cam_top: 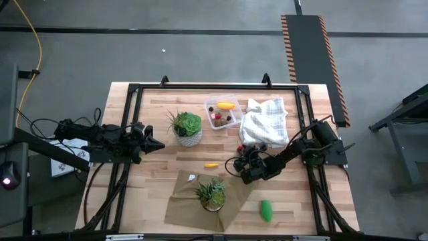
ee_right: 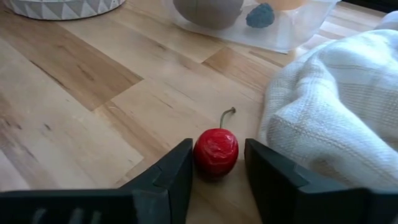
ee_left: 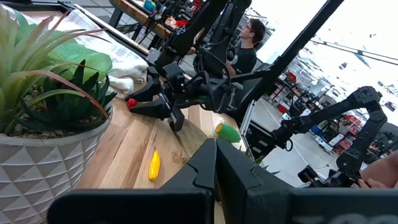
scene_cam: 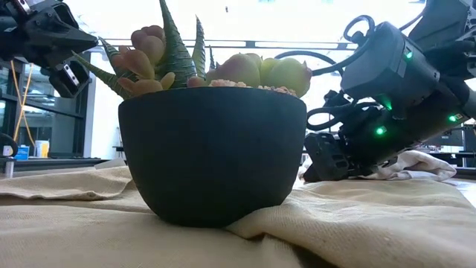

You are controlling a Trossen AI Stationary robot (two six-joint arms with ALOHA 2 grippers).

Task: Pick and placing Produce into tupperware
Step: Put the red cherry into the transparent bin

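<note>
Right gripper low at the table, left one held well above it
Right gripper (ee_right: 216, 168) fingers either side of cherry (ee_right: 216, 152); left gripper (cam_top: 155, 144) shut, well left of it

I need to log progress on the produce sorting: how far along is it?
Done: the tupperware already holds a yellow piece and some smaller items. In hand: the right gripper has its fingers either side of a red cherry lying on the wood beside the white cloth. Left: a small yellow piece and a green piece. The left gripper waits shut.
</note>
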